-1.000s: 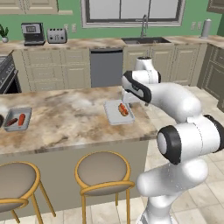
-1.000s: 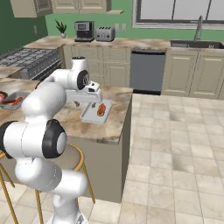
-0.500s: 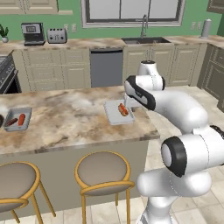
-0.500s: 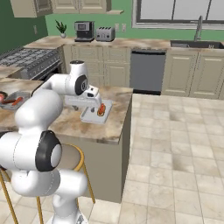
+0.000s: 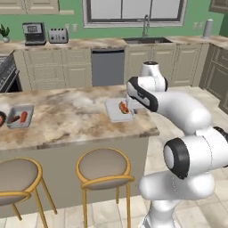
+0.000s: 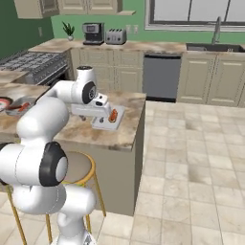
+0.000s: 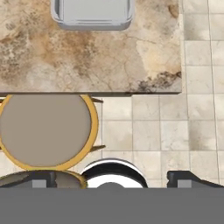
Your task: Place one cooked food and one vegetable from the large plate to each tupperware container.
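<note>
One tupperware container (image 5: 118, 111) lies near the island's right end with red-orange food (image 5: 123, 107) in it; in the right base view this container (image 6: 106, 122) holds the same food (image 6: 113, 115). My gripper (image 5: 133, 107) hovers just right of it, open and empty. In the hand view the wide-apart fingertips (image 7: 42, 179) stand below the counter's front edge, the container's rim (image 7: 92, 19) at the top. The second container (image 5: 20, 116) sits far left with red and orange pieces. The large plate (image 5: 1, 119) peeks in at the left edge.
Two round stools (image 5: 103, 165) stand under the island's front edge; one stool (image 7: 46, 130) shows below the hand. Tiled floor (image 6: 191, 158) lies right of the island. The back counter carries a sink (image 5: 144, 40), toaster (image 5: 58, 35) and coffee maker (image 5: 34, 34).
The arm's upper links have shifted only slightly while the hand stayed beside the right container. The jaws have stayed open.
</note>
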Controlling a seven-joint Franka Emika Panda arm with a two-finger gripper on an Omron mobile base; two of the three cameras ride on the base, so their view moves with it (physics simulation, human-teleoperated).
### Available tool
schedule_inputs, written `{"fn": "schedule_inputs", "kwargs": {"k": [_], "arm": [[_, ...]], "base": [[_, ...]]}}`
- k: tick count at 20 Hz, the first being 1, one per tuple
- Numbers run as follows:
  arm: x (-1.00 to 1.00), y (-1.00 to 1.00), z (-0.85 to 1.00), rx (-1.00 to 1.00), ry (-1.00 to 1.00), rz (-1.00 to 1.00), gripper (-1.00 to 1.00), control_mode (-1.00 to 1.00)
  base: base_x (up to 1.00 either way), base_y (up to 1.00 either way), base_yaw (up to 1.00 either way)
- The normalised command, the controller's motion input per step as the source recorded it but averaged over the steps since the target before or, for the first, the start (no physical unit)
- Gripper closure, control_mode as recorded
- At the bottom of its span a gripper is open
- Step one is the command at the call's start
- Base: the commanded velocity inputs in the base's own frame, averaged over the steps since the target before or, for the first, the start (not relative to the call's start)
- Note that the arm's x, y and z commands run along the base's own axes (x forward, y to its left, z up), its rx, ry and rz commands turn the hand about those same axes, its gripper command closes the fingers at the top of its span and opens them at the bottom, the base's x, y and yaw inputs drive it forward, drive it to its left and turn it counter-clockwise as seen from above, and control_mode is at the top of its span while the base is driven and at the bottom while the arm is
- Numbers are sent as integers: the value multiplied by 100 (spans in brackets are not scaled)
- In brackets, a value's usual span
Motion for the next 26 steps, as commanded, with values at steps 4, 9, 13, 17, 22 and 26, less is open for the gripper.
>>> {"fn": "schedule_inputs", "kwargs": {"k": [4,9,13,17,22,26], "arm": [[0,0,0,0,0,0,-100,100],[0,0,0,0,0,0,-100,100],[0,0,0,0,0,0,-100,100],[0,0,0,0,0,0,-100,100],[0,0,0,0,0,0,-100,100],[0,0,0,0,0,0,-100,100]], "base": [[-48,76,0],[-4,100,3],[0,100,6],[15,100,1],[39,100,0],[34,100,0]]}}
